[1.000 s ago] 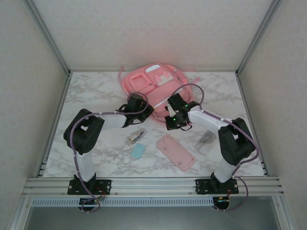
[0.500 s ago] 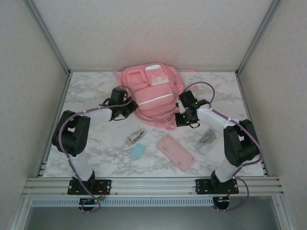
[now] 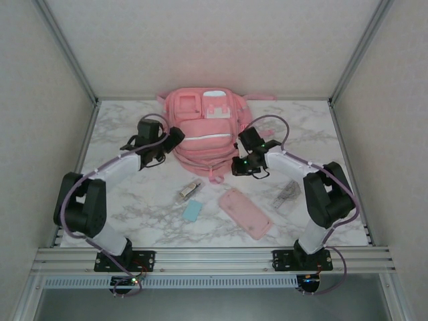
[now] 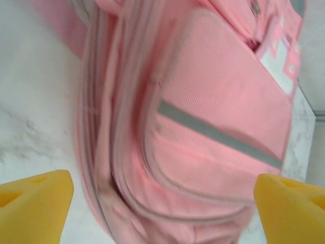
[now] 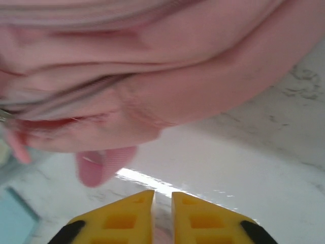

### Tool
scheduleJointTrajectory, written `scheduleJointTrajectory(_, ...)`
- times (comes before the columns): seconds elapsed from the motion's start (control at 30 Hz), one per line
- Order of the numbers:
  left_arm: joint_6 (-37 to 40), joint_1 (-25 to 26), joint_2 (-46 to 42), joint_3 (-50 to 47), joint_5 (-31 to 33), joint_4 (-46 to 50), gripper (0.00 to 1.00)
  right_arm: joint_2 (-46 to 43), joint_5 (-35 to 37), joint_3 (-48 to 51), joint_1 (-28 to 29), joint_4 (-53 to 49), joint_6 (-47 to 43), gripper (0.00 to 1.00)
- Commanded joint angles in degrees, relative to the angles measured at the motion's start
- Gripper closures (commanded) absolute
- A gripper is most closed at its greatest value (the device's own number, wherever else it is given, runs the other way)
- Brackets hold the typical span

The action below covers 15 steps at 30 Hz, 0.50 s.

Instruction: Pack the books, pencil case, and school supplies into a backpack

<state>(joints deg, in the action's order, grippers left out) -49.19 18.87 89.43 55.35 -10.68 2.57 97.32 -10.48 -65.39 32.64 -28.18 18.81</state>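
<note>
The backpack (image 3: 204, 130) lies flat on the counter (image 3: 120, 134) between my two end effectors, front pockets up. I cannot see into any compartment.

My left end effector (image 4: 162, 203) is spread wide at the bag's left side. Its yellow fingertips (image 4: 35, 198) stand far apart with the bag's side panel ahead between them, not clamped on it.

My right end effector (image 5: 162, 201) sits at the bag's lower right edge, fingers almost pressed together with a thin slit between. They pinch nothing I can make out. A pink tab (image 5: 101, 165) hangs just ahead of them.

The pencil case (image 3: 245, 212) lies on the near side of my right end effector, with the transparent strip (image 3: 286, 196) beside it. The light-blue block (image 3: 192, 211) and silvery item (image 3: 189, 190) lie on the near side of my left.
</note>
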Motion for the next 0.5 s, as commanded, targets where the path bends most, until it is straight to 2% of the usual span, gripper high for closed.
scheduleJointTrajectory(0.0, -6.09, 3.90, -2.98, -3.43, 2.28, 0.14, 0.09, -4.20, 1.24, 1.45, 3.97, 5.08, 8.63, 0.75)
scheduleJointTrajectory(0.13, -12.64, 6.95, -2.19, -6.87, 3.64, -5.10, 0.12, -4.52, 3.41, 2.78, 7.95, 10.60, 15.15, 0.67)
scheduleJointTrajectory(0.33, -16.90, 8.18, 2.30, -7.80, 4.77, -11.00, 0.21, -0.96, 7.73, 1.30, 9.84, 14.68, 19.63, 0.66)
scheduleJointTrajectory(0.47, -18.28, 8.28, 4.93, -7.73, 5.05, -14.40, 0.29, 2.72, 7.23, -0.35, 11.51, 16.67, 20.66, 0.67)
